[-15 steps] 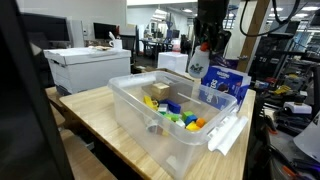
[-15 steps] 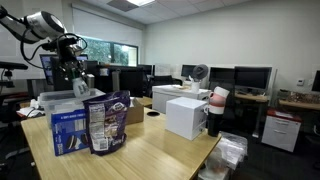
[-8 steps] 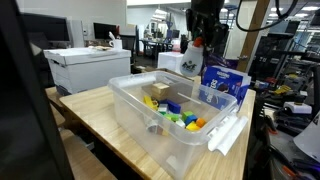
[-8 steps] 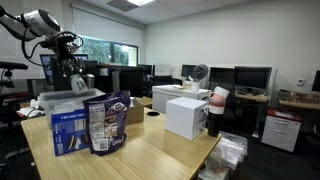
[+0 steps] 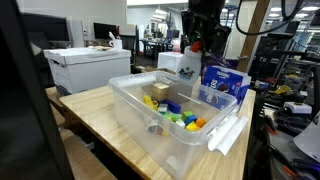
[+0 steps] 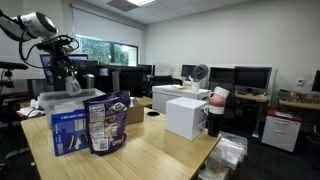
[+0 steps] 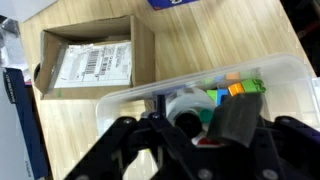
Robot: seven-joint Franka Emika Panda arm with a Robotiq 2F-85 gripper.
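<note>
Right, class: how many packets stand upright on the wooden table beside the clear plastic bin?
2. A blue packet and a darker packet stand side by side next to the clear bin. More may be hidden behind them.

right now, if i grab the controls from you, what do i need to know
Claw: raised above the clear bin, closed, it seems, on a white round thing.
Things: coloured blocks lie in the bin; a blue box stands beside it.
Done: the white thing is in the air, clear of the table.
Left: it is not yet set down.
</note>
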